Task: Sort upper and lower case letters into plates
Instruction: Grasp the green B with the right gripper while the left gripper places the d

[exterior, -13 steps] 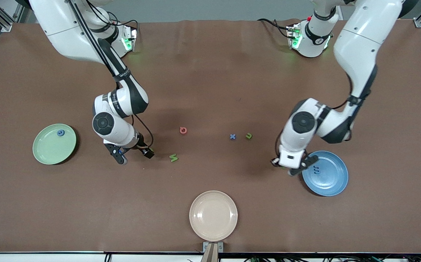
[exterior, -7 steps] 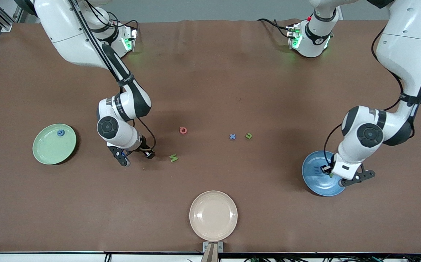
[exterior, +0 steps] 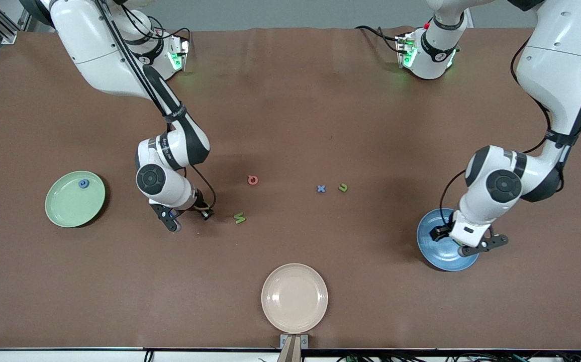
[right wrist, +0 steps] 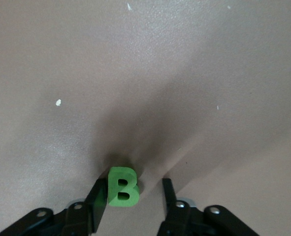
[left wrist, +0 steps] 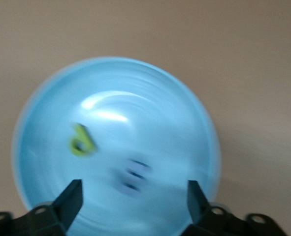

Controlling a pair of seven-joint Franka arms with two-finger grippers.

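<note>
My left gripper (exterior: 464, 240) hangs open and empty over the blue plate (exterior: 428, 242). In the left wrist view (left wrist: 134, 199) the blue plate (left wrist: 184, 113) holds a green letter (left wrist: 81, 142) and a blue letter (left wrist: 133, 174). My right gripper (exterior: 189, 218) is low at the table, open. In the right wrist view (right wrist: 133, 201) a green B (right wrist: 121, 187) lies between the jaws, against one finger (right wrist: 98, 204). A green letter (exterior: 239, 217), a pinkish-red letter (exterior: 253, 180), a blue x (exterior: 321, 188) and a green u (exterior: 343, 187) lie mid-table. The mint green plate (exterior: 72, 206) holds a blue letter (exterior: 84, 184).
A cream-beige plate (exterior: 294, 297) sits at the table's edge nearest the front camera, with nothing in it. The table is a brown mat (exterior: 290, 100).
My left arm has swung from the blue plate's rim to over the plate. My right gripper has lowered slightly.
</note>
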